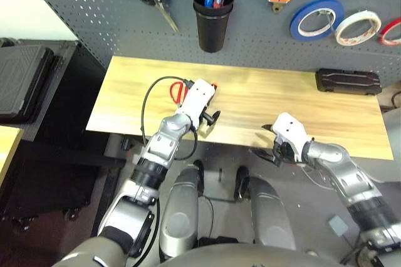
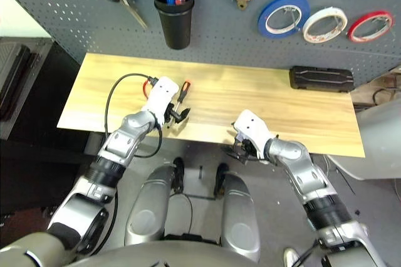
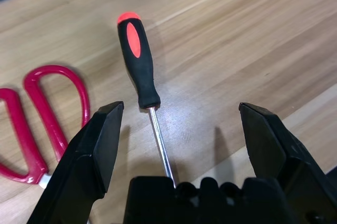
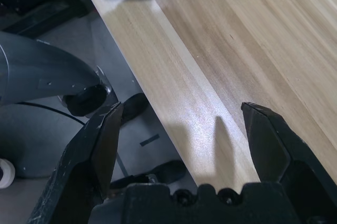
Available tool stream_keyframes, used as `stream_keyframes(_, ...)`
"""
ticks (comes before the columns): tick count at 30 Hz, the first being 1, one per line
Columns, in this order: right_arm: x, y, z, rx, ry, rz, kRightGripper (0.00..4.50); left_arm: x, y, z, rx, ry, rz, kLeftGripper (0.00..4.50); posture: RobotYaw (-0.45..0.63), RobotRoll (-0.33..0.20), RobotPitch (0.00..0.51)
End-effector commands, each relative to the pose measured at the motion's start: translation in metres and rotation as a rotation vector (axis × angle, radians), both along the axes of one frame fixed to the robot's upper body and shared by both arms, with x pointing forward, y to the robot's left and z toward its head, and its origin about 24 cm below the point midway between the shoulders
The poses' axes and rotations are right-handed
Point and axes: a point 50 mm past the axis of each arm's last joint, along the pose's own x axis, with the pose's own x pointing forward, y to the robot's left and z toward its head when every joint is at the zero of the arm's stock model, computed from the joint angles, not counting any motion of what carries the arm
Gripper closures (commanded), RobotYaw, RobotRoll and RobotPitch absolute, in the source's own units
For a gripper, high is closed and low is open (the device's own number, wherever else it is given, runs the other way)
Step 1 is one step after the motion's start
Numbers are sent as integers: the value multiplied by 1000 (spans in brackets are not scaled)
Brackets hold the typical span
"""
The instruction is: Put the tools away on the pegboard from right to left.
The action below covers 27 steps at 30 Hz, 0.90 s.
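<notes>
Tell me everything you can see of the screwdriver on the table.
The screwdriver has a slim black handle with orange inlay and cap, and a thin bare metal shaft. It lies flat on the wooden table, beside the red-handled scissors without touching them. The open left gripper straddles its shaft, not gripping it.

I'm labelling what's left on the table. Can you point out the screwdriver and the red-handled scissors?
screwdriver (image 3: 138,61): left wrist view, on its black handle.
red-handled scissors (image 3: 58,129): left wrist view, on one red handle loop.
</notes>
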Motion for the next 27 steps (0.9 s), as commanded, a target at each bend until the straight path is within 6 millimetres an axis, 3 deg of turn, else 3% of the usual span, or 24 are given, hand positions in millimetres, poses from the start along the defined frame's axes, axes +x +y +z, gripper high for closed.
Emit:
stream_keyframes(1, -4, 1, -10, -15, 24, -2, 24, 4, -1, -8, 15, 22, 26, 0, 88, 0, 398)
stream_keyframes(16, -11, -3, -7, -22, -8, -73, 24, 20, -4, -27, 27, 118, 64, 0, 11, 0, 406)
stream_keyframes(19, -12, -5, -5, -23, -10, -78, 0, 21, -2, -33, 36, 154, 87, 918, 1, 0, 401)
stream_keyframes(27, -11, -10, 1, -22, -29, -94, 0, 22, 4, -42, 56, 202, 124, 3961, -2, 0, 388)
